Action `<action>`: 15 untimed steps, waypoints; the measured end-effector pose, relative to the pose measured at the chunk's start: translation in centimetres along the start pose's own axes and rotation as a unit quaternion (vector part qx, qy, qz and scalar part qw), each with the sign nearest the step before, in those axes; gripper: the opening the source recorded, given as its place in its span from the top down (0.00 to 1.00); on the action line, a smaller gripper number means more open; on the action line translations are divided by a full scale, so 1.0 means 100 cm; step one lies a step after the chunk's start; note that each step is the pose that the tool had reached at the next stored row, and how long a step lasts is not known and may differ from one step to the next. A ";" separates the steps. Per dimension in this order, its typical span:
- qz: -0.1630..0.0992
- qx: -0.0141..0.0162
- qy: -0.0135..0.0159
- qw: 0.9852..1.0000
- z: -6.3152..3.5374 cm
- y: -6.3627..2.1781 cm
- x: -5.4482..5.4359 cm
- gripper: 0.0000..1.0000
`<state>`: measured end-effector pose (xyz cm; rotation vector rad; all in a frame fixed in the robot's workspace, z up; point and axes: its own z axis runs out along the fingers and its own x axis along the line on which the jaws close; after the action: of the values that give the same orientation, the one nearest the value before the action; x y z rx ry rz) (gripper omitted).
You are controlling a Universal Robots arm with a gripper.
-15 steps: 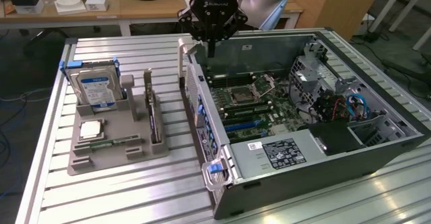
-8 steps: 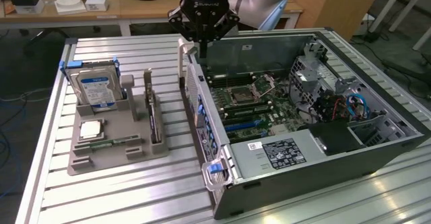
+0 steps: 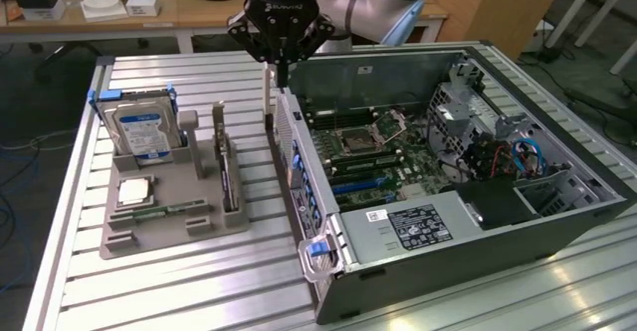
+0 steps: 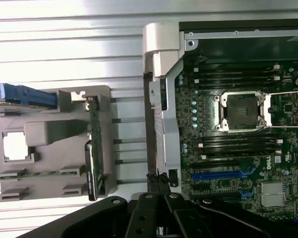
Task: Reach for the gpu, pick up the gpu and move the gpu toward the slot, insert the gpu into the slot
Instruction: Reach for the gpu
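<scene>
Grey tray [image 3: 154, 230] holds the gpu [image 3: 227, 168] on edge; my gripper [image 3: 282, 76], pinched fully together and empty, hangs over the case [image 3: 497, 245] wall, apart from the gpu.

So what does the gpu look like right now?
The gpu is a thin, flat, dark card. It stands on its long edge in a slot of the grey holder, on the side nearest the case. A pale upright piece at its far end looks like its metal bracket. Only the holder touches it. The gripper hangs apart, above the case's edge.
</scene>
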<state>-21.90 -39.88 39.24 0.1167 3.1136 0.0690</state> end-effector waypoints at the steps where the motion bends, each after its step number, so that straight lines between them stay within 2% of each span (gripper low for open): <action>1: 0.000 0.000 0.000 1.000 -0.0001 -0.0002 0.003 0.90; 15: 0.001 0.000 0.000 1.000 -0.0007 -0.0032 0.043 0.90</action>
<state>-26.17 -39.88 39.20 0.1187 3.1136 0.0688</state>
